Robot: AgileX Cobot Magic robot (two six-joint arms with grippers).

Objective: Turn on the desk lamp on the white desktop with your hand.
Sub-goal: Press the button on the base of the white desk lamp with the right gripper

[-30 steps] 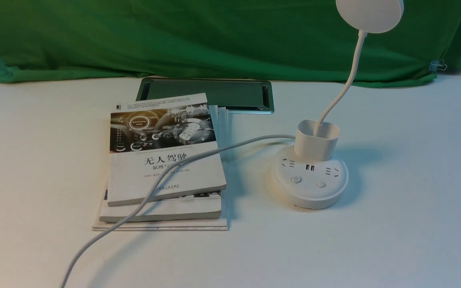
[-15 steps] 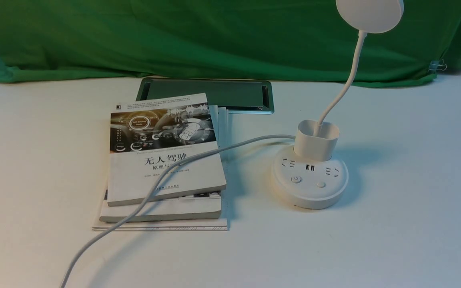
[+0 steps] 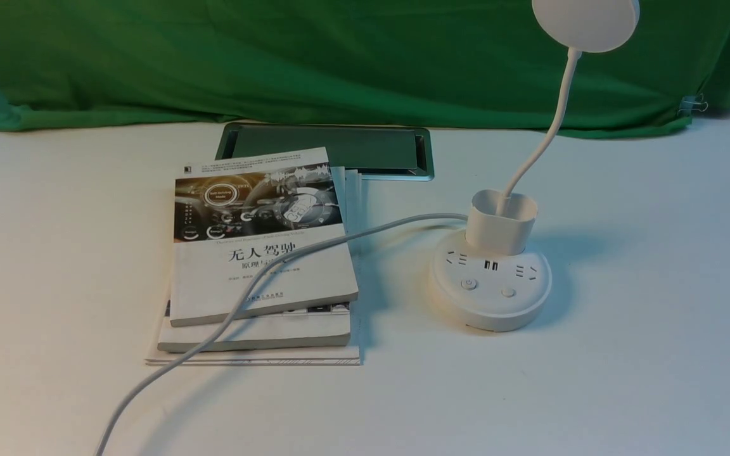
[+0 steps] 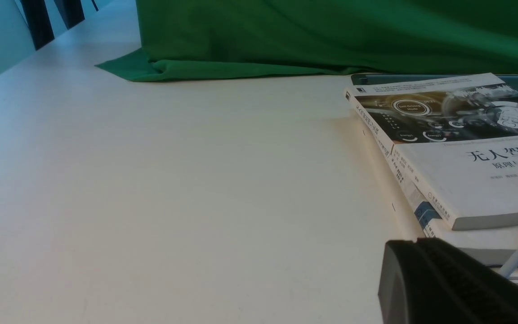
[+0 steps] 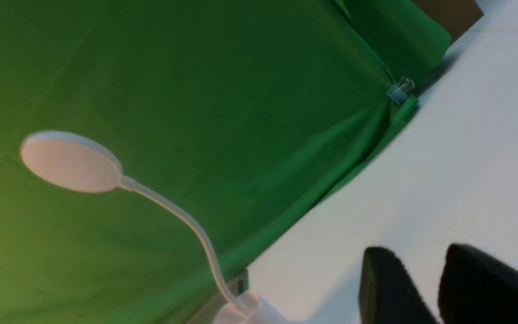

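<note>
The white desk lamp stands on the white desktop (image 3: 625, 354) at the right of the front view. It has a round puck base (image 3: 490, 304), a cup holder (image 3: 503, 223), a thin neck and a disc head (image 3: 585, 22). Two buttons (image 3: 469, 284) sit on the base. The lamp head looks unlit. The head also shows in the right wrist view (image 5: 70, 163). Neither arm shows in the front view. My left gripper (image 4: 417, 243) is shut and empty, low beside the books. My right gripper (image 5: 416, 258) is open and empty above the desktop, apart from the lamp.
A stack of books (image 3: 257, 266) lies left of the lamp, with the lamp's white cable (image 3: 225, 320) running across it. The silver-framed hatch (image 3: 333, 149) lies behind the books. A green cloth (image 3: 339, 57) covers the back, held by a clip (image 3: 693, 104).
</note>
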